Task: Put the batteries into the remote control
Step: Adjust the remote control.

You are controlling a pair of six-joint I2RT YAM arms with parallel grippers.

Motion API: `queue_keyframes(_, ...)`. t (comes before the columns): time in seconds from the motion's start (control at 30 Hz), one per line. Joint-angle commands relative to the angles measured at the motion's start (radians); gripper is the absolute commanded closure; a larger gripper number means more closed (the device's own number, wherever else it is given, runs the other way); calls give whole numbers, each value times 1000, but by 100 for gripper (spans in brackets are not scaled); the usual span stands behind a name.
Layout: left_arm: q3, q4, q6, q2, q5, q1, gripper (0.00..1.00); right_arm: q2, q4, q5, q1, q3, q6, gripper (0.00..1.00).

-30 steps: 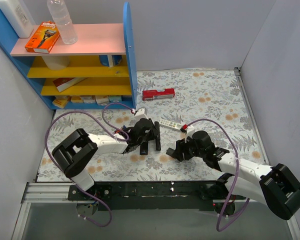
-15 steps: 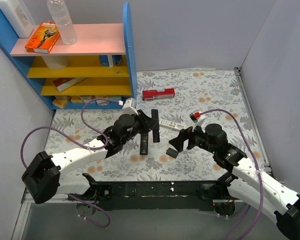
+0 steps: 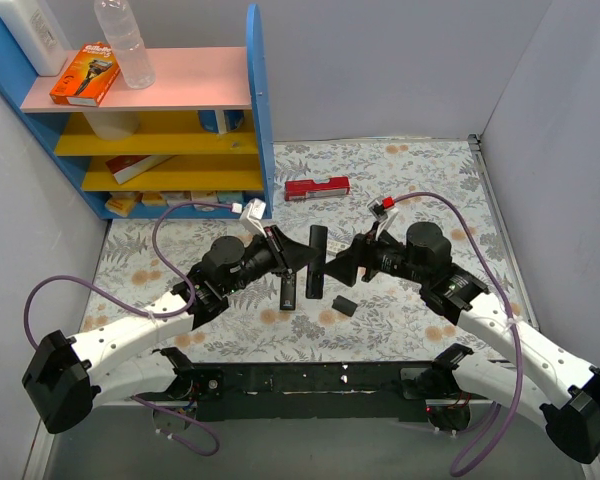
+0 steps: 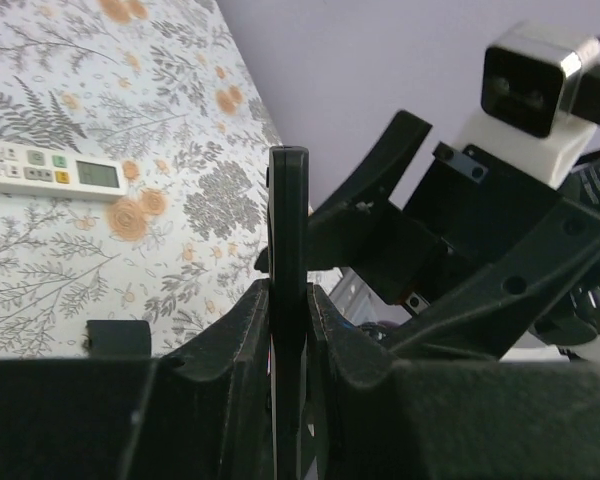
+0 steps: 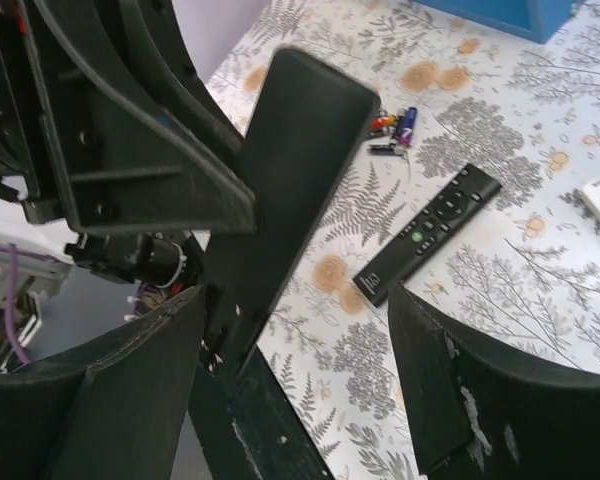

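Note:
My left gripper (image 3: 302, 256) is shut on the plain black remote control (image 3: 317, 262) and holds it edge-up above the table. In the left wrist view the remote (image 4: 288, 230) stands clamped between my fingers (image 4: 242, 340). My right gripper (image 3: 346, 264) is open and empty, close to the remote's right side. The remote (image 5: 300, 150) is left of centre in the right wrist view, and one open finger (image 5: 480, 390) shows at the right of that view. The small black back cover (image 3: 345, 305) lies on the table. The red and blue batteries (image 5: 395, 124) lie on the cloth beyond it; the left arm hides them in the top view.
A slimmer black remote (image 3: 288, 290) lies under the held one, also in the right wrist view (image 5: 430, 232). A white remote (image 4: 50, 175) lies nearby. A red box (image 3: 317, 187) sits at the back. A blue shelf unit (image 3: 170, 120) stands back left.
My left gripper has lifted the black remote off the table. My right gripper left the back cover on the table and rose toward the remote.

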Motion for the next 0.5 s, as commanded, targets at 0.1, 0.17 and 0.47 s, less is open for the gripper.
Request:
queue_keyframes(0.1,-1,85,-8,-25,165,6,100,35,126,-60,-3,101,130,20)
queue_keyframes(0.17,-1,82,-11,-38,167,6,100,35,132,-65,-16,106,147,20)
queue_keyframes(0.47,-22,99,-28,-79,210,6,100,11,227,-120,-69,61,260,27)
